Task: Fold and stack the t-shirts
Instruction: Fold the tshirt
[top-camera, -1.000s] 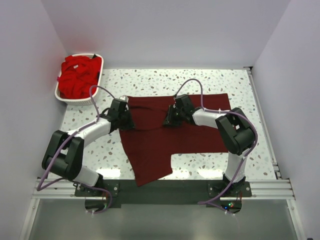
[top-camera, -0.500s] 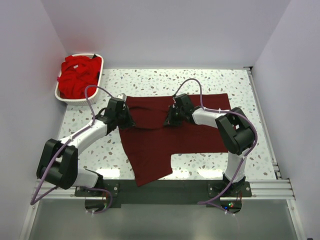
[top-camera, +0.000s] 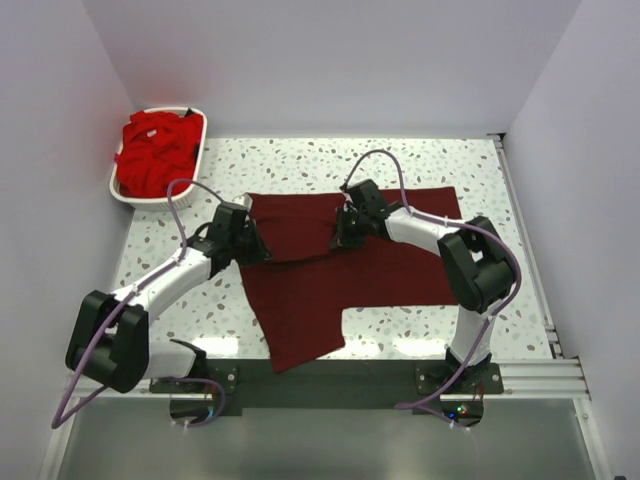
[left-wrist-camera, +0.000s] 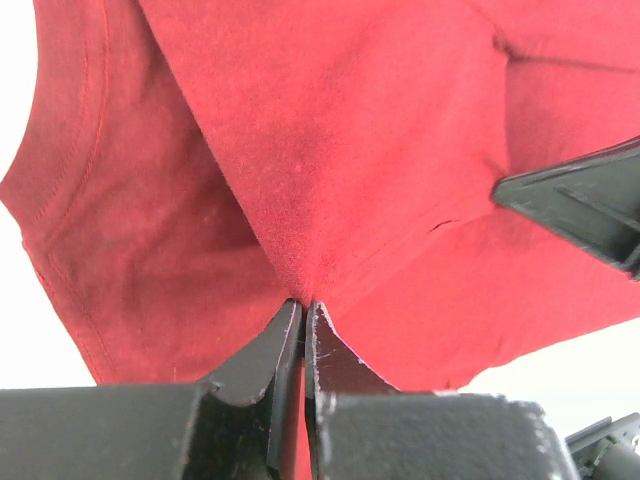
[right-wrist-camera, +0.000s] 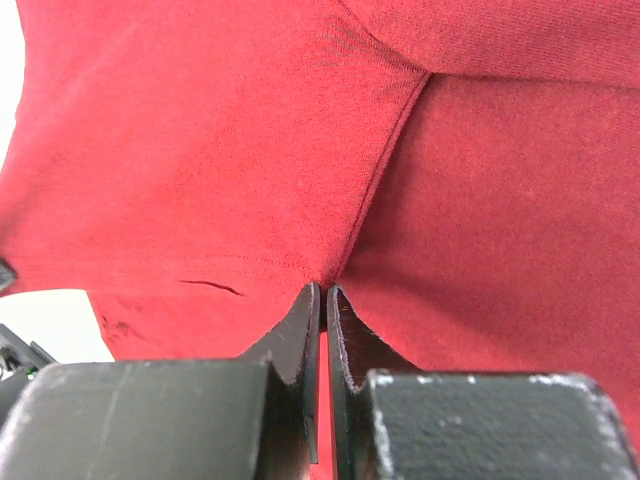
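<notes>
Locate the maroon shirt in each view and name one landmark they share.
Top external: maroon shirt spread out, centre of picture.
Left wrist: fills the frame, pinched in left pincer, bottom centre.
Right wrist: fills the frame, pinched in right pincer, bottom centre.
Landmark: right pincer, mid-shirt from above, apparently the black wedge at left wrist's right edge.

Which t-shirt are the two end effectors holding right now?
The dark maroon t-shirt spread on the table, pinched by the left end effector and right end effector. The bright red t-shirts lie piled in the white basket.
</notes>
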